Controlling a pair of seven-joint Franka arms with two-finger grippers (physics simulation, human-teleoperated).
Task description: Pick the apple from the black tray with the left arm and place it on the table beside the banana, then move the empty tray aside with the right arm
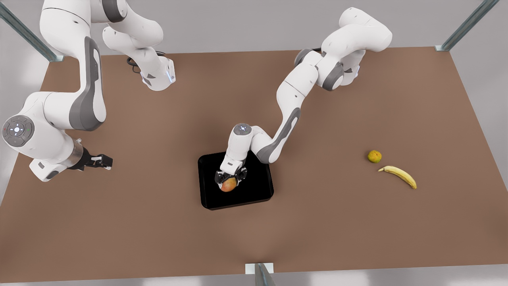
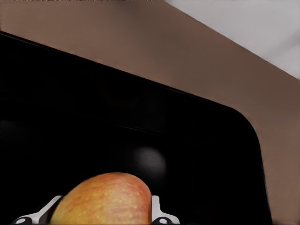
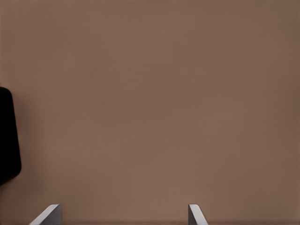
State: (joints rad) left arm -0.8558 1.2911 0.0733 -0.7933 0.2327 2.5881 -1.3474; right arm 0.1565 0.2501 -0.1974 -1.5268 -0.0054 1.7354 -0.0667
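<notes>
The reddish-orange apple (image 1: 229,184) sits in the black tray (image 1: 258,190) near the middle of the brown table (image 1: 158,222). My left gripper (image 1: 231,177) reaches down into the tray. In the left wrist view its fingers (image 2: 157,212) press against both sides of the apple (image 2: 105,194), so the left gripper (image 2: 104,214) is shut on it, over the tray floor (image 2: 93,117). The yellow banana (image 1: 399,176) lies far to the front view's right. My right gripper (image 1: 104,161) waits open above bare table at the front view's left; its fingers (image 3: 51,214) stand wide apart.
A small yellow-green round fruit (image 1: 374,156) lies just beside the banana's end. A corner of the tray (image 3: 7,136) shows at the edge of the right wrist view. Metal frame posts (image 1: 260,274) stand at the table's edges.
</notes>
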